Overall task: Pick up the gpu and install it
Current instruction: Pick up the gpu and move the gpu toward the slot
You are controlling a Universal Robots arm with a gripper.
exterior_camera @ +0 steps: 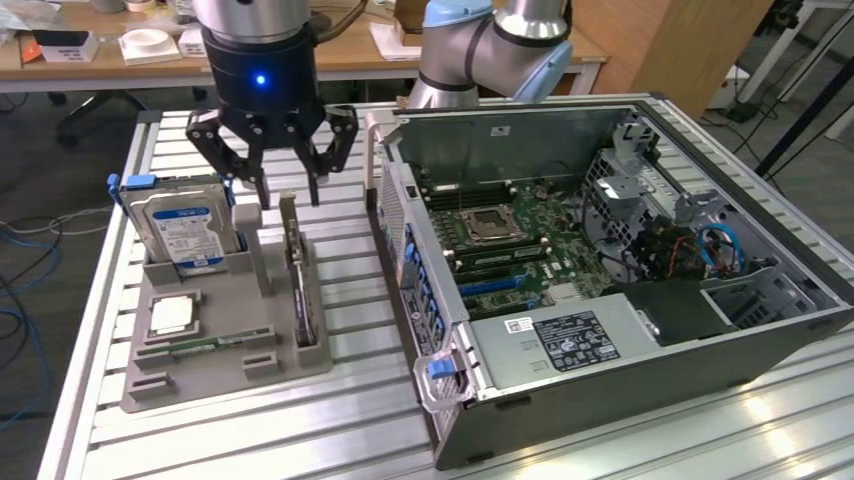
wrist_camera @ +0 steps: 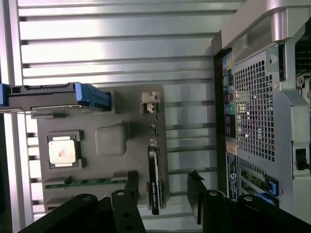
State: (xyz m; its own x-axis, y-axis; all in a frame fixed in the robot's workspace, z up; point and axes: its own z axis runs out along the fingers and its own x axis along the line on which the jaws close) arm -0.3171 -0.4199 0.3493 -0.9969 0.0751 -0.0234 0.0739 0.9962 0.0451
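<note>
Hovering wide open, the end effector [exterior_camera: 290,198] sits just above the gpu [exterior_camera: 304,300], clear of its upright top edge.

gripper [exterior_camera: 290,192]: jaws wide, above gpu [exterior_camera: 304,300] | gpu: on edge in grey tray [exterior_camera: 240,310], seemingly untouched

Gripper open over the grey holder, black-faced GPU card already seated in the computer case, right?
No: the exterior view shows the black-faced gpu card upright in the grey plastic holder, not the open metal case. The gripper is open over it.
</note>
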